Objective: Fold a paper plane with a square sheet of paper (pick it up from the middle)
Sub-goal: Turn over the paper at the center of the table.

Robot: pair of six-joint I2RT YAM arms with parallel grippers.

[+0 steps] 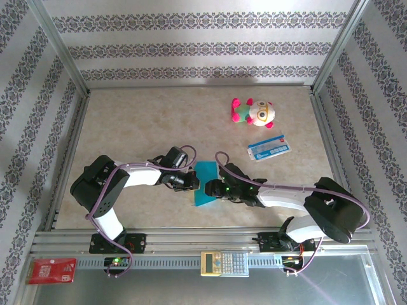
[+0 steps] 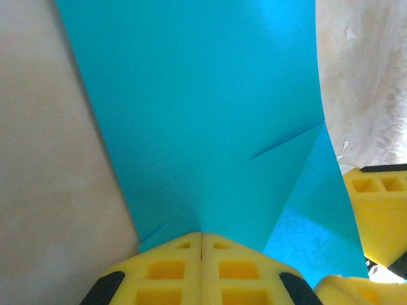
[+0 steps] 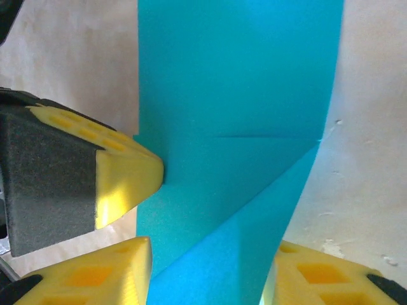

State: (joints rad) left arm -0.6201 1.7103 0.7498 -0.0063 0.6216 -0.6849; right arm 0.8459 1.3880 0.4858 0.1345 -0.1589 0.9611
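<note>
We look down on a pale marbled bench (image 1: 140, 121) walled in by patterned panels. Two arms reach in from its near edge and meet at the middle. Between them lies the teal sheet of paper (image 1: 205, 192), near the front of the bench and well apart from a plush toy (image 1: 254, 112) and a small printed card (image 1: 269, 147) farther back on the right.

In the wrist views the sheet (image 2: 203, 95) is partly folded. A corner flap is turned in along a slanted crease, and a second layer of teal shows beneath it. We judge the task to be in mid-fold, with the pointed nose forming and the slim dart shape not yet made. The next move, as we read it, calls for one arm to pin the sheet flat while the other takes a fresh hold or presses the crease, without dragging the thin paper out of line.

The left fingers (image 2: 184, 267) are closed tight together, and their tips lie on top of the sheet, so they appear to press the paper down. The right fingers (image 3: 108, 273) stand apart, one on each side of the folded flap (image 3: 254, 241). We cannot tell whether they touch it, and they grip nothing. Both left fingertips rest inside the sheet's edge.
</note>
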